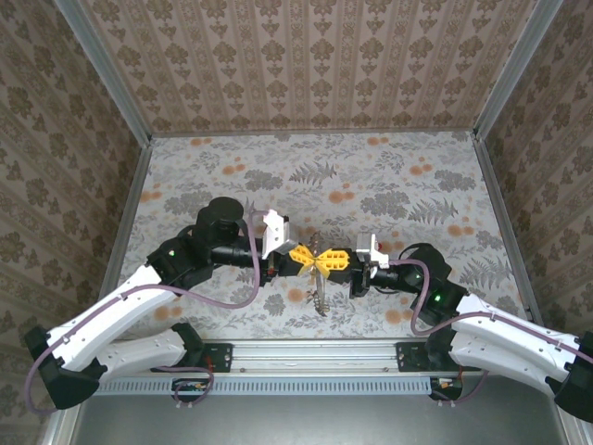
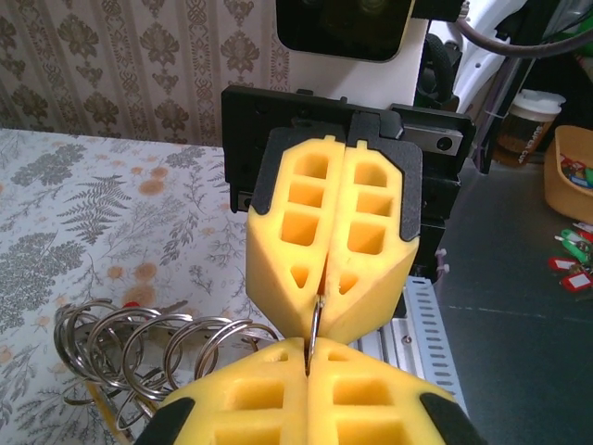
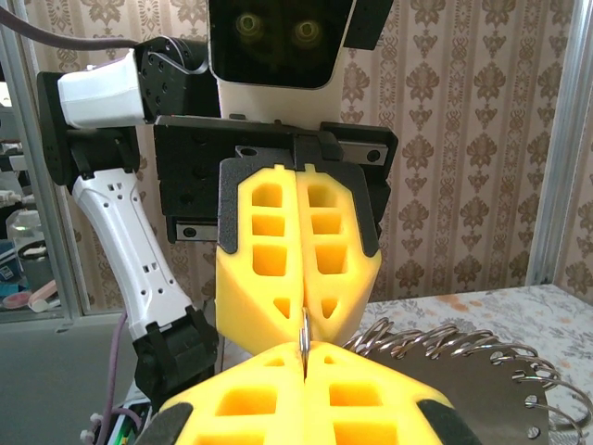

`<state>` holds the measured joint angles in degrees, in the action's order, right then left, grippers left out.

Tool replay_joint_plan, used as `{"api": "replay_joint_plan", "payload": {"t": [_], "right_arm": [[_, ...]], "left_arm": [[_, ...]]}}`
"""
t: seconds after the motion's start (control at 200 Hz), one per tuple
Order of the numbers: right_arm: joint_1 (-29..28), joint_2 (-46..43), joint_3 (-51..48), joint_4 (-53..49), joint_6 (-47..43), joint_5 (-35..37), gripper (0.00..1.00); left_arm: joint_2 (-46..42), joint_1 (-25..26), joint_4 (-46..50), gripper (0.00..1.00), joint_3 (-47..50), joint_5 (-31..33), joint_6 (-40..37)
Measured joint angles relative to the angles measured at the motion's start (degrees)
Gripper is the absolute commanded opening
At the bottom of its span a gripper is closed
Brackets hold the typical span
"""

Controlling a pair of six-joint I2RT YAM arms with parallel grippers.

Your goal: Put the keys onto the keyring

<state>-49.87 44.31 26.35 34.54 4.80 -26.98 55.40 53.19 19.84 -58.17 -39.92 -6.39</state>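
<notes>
Facing over the floral table [image 1: 417, 176] between damask walls [image 1: 306, 56], left tool [image 1: 304, 260] and right tool [image 1: 335, 261] clamp one thin ring [image 2: 316, 324].

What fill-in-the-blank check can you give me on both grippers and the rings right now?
1. The left gripper is ___ on a thin metal ring.
2. The right gripper pinches the ___ ring from the opposite side.
3. Both grippers' fingers are ___ in colour.
4. The cluster of split rings near the grippers is ___ in colour.

Missing words: shut; same; yellow; silver
</notes>
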Motion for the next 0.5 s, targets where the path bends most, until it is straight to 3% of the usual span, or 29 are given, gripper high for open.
{"api": "replay_joint_plan", "payload": {"t": [0.1,0.185,0.23,0.285,0.5], "right_arm": [[0.0,0.0,-0.1,0.0,0.0,0.2,0.02],[-0.1,-0.1,-0.1,-0.9,0.2,1.4,0.46],[-0.2,-0.6,0.0,-2.6,0.5,2.9,0.80],[-0.4,-2.0,-0.1,-5.8,1.4,5.8,0.98],[-0.4,-16.6,1.3,-26.4,4.6,21.7,1.00]], "left_arm": [[0.0,-0.1,0.0,0.00,0.2,0.0,0.0],[0.0,-0.3,0.1,0.00,0.2,0.3,0.0],[0.3,-0.4,0.5,0.00,0.2,1.1,-0.1],[0.5,-1.0,0.9,0.00,0.3,2.3,-0.1],[0.5,-5.8,3.2,0.00,2.3,5.5,0.2]]}}
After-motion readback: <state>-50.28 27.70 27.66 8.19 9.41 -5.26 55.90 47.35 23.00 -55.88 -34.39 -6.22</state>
